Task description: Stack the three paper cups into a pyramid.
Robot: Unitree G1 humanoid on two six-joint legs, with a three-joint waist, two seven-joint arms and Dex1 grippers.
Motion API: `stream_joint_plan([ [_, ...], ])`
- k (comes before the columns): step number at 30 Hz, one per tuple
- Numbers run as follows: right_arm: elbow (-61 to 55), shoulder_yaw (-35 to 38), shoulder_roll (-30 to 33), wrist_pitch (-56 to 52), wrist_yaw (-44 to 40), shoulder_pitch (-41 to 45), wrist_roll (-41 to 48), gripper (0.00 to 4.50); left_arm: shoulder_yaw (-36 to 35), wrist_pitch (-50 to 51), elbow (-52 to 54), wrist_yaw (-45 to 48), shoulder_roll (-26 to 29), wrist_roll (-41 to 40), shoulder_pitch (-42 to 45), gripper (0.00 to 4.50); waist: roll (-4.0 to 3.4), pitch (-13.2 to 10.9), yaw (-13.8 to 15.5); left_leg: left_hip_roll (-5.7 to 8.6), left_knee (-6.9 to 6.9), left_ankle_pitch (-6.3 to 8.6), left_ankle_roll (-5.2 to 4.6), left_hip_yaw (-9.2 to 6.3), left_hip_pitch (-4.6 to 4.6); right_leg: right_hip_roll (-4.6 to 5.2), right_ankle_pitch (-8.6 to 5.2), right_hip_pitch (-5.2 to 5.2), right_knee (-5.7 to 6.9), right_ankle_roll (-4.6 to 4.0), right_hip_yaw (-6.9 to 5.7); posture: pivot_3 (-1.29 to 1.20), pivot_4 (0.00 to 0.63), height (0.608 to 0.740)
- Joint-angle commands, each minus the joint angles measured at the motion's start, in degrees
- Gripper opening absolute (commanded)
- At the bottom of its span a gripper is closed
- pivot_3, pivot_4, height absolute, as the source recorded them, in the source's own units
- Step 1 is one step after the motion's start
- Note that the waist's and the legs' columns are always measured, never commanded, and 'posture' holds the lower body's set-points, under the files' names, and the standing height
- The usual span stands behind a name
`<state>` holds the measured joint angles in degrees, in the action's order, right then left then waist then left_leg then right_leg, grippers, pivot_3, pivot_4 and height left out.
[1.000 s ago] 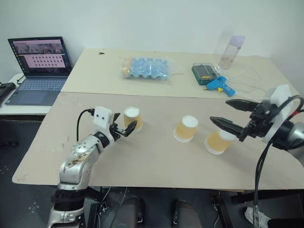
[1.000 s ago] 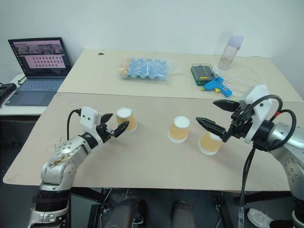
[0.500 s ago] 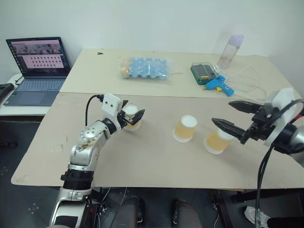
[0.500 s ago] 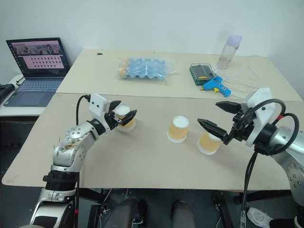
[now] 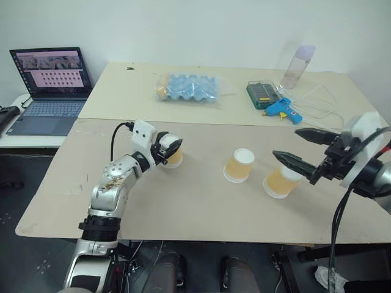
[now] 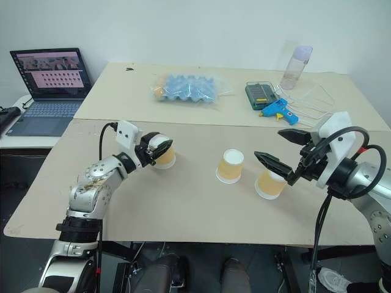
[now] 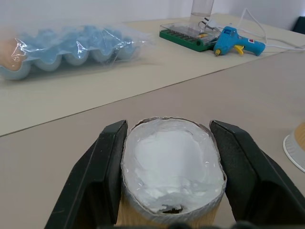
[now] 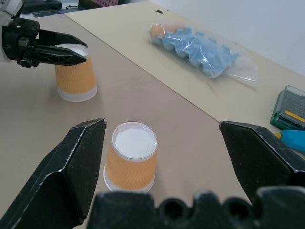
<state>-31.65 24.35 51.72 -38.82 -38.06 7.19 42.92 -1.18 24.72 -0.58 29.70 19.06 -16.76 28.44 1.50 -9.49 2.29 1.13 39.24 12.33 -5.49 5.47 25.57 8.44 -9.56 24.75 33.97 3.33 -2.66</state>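
Three orange-tan paper cups stand upside down on the near table. My left gripper [image 5: 171, 145] is shut on the left cup [image 5: 173, 156]; in the left wrist view its fingers [image 7: 107, 167] press the cup's white base [image 7: 171, 160] into an oval. The middle cup [image 5: 239, 165] stands alone. The right cup [image 5: 279, 183] sits under my right gripper [image 5: 285, 142], which hangs open above the table and is partly hiding it. Seen from the right wrist, the middle cup [image 8: 131, 157] lies between the wide-apart fingers, beyond their tips.
On the far table lie a blue egg tray in plastic wrap [image 5: 186, 87], a green box [image 5: 264, 93], a blue glue gun [image 5: 283, 110] with its cable, and a translucent bottle [image 5: 296, 66]. An open laptop [image 5: 50, 85] sits at the far left.
My left gripper reached forward around the left cup and has now shut on it. The right arm and the other two cups have stayed put.
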Motion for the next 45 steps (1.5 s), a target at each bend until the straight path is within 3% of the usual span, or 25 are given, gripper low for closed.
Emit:
stream_joint_plan([
  [1,-1.2,1.9,0.0,0.5,0.9,0.8,0.0,4.5,-0.4,-2.4,1.6,3.0,0.6,-1.3,4.0,2.33,0.0,0.0,0.0,0.0,0.0,0.0,0.0,0.01,0.0,0.0,0.0,0.0,0.0,0.0,0.0,0.0,0.15,0.74],
  [10,-2.5,1.2,-0.8,0.1,3.0,0.9,0.1,4.5,5.7,-3.9,-1.4,20.8,2.3,-4.3,11.6,2.33,-0.01,0.0,-0.1,0.02,0.0,-0.01,-0.01,0.04,0.01,-0.02,0.0,-0.01,-0.03,0.0,0.0,0.0,0.15,0.74],
  [16,-4.1,2.1,-1.2,-0.6,4.9,0.5,0.8,4.5,13.5,-8.6,-12.8,34.0,2.2,-1.0,13.9,2.33,-0.01,0.0,-0.1,0.01,0.0,-0.05,-0.11,0.07,0.0,-0.03,-0.02,-0.02,-0.01,-0.01,0.01,0.0,0.15,0.74],
  [27,-8.2,5.3,-1.8,-2.1,8.1,-2.7,2.7,4.5,14.3,-19.9,-34.2,35.7,-6.2,4.1,22.4,2.33,0.01,0.0,0.2,0.02,0.01,-0.1,-0.45,0.05,0.08,0.0,-0.01,-0.03,-0.14,0.04,0.0,0.0,0.15,0.74],
  [39,-9.1,6.8,-0.9,-3.0,9.0,-3.3,4.1,4.5,13.4,-23.9,-39.9,36.7,-9.4,6.3,23.4,2.33,0.0,0.0,0.2,0.01,0.01,-0.17,-0.59,0.0,0.04,0.01,0.01,-0.14,-0.19,0.08,-0.04,0.0,0.15,0.74],
  [41,-8.8,6.6,-0.7,-2.9,8.8,-2.9,4.1,4.5,13.2,-24.1,-40.1,36.5,-9.4,6.6,23.2,3.25,0.0,0.0,0.2,0.01,0.01,-0.17,-0.6,-0.01,0.04,0.01,0.01,-0.17,-0.24,0.08,-0.07,0.0,0.15,0.74],
  [45,-8.4,6.2,-0.5,-2.9,8.7,-2.5,4.1,4.5,13.0,-24.4,-40.2,36.6,-9.4,7.3,23.2,4.47,0.0,0.0,0.1,0.01,0.01,-0.16,-0.61,-0.01,0.05,0.0,0.14,-0.18,-0.28,0.29,-0.08,0.0,0.15,0.74],
])
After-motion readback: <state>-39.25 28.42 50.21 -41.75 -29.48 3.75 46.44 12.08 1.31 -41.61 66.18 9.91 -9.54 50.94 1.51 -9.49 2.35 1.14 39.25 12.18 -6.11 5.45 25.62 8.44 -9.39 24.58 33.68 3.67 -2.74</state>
